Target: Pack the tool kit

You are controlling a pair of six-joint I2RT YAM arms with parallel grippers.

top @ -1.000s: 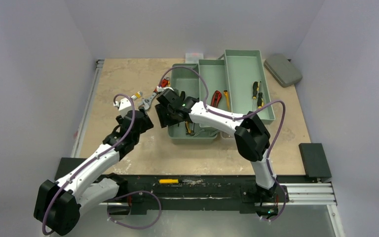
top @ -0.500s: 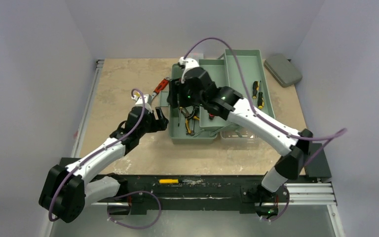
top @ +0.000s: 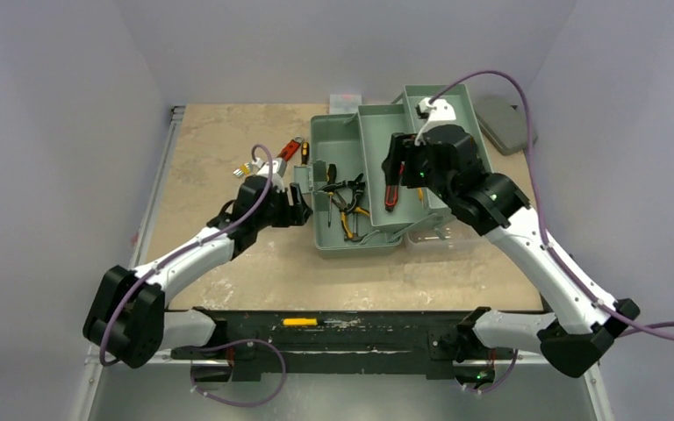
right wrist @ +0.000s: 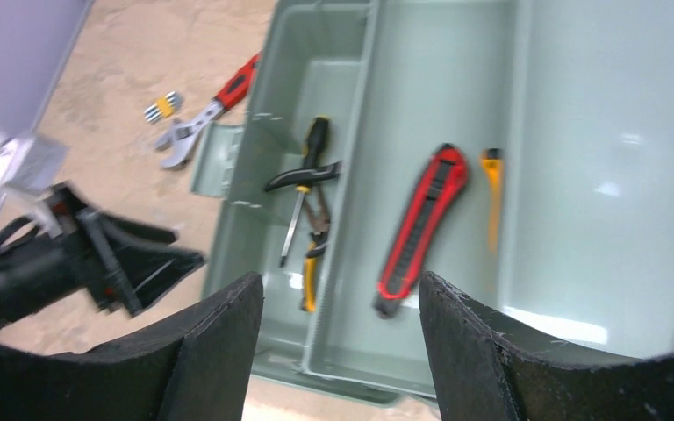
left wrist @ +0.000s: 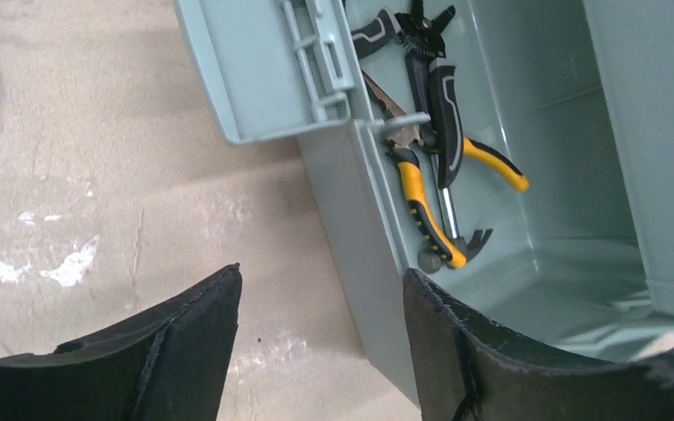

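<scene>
**A:** How does the left pincer (left wrist: 320, 272) stand?

**B:** It is spread wide and holds nothing. The outer wall of the sage-green toolbox (left wrist: 355, 237) runs up between its fingers. One finger is over the table, the other over the deep compartment. The yellow-handled pliers (left wrist: 421, 206) lie just ahead of that inner finger.

**A:** And the right pincer (right wrist: 340, 281)?

**B:** It is also spread and empty, hovering above the box. The red utility knife (right wrist: 423, 230) lies in the tray just ahead of it, between its fingers.

**A:** So what do you fetch?

**B:** A red-handled wrench (right wrist: 211, 110) and a cluster of yellow bits (right wrist: 162, 107) lie on the table outside the box. They are ahead and to the left of the left pincer, near it. I judge these are the next things to pack, and they fall to that arm.

**A:** How do you do it cleanly?

**B:** Raise the left pincer clear of the wall before you swing. Otherwise the inner finger may catch the wall or the hinged flap (left wrist: 268, 70) ahead of it and drag the box. Come down with one finger on each side of the wrench's handle, across its narrow width. Keep off the bits just beside it, and press fully together before you lift.
</scene>
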